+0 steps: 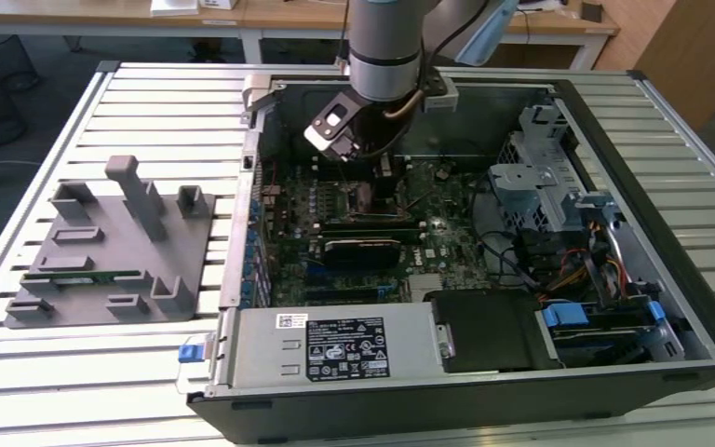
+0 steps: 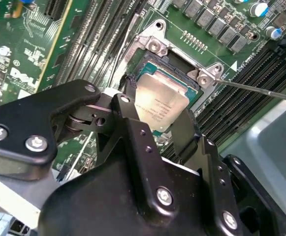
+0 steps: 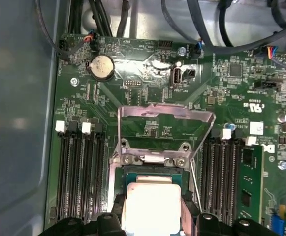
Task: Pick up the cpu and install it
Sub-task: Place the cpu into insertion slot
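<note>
The cpu is a small square chip with a silvery top. It is held just over the open socket on the green motherboard, between my two black fingers. In the first wrist view the cpu lies just below the raised metal load plate. My gripper is shut on the cpu, one finger against each of two opposite edges. In the exterior view my gripper reaches down into the open computer case over the middle of the board.
A grey fixture holding a green memory stick stands on the slatted table to the exterior view's left of the case. Memory slots flank the socket. A thin lever rod sticks out beside it. Drive cages and cables fill the case's right side.
</note>
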You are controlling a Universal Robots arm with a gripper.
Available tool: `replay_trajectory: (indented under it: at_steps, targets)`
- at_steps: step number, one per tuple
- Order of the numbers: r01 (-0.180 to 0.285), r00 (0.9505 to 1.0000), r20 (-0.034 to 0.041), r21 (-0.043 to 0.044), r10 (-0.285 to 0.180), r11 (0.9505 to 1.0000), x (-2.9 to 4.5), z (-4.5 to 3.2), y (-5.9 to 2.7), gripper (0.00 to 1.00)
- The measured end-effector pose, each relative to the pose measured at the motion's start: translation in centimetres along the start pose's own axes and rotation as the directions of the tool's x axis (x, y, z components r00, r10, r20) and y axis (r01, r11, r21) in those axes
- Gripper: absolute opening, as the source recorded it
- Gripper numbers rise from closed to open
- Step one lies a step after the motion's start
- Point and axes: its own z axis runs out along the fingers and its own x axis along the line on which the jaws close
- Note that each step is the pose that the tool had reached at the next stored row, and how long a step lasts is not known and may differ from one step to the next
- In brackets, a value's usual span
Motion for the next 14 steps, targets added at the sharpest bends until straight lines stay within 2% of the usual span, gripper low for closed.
replay_trajectory:
  at_steps: [3, 14]
  targets:
    - [0.000, 1.0000, -0.0028, -0.0047, 0.000, 1.0000, 0.01, 0.27, -0.05, 0.53]
    - [-0.001, 1.0000, -0.0072, -0.0055, 0.001, 1.0000, 0.03, 0.96, -0.10, 0.53]
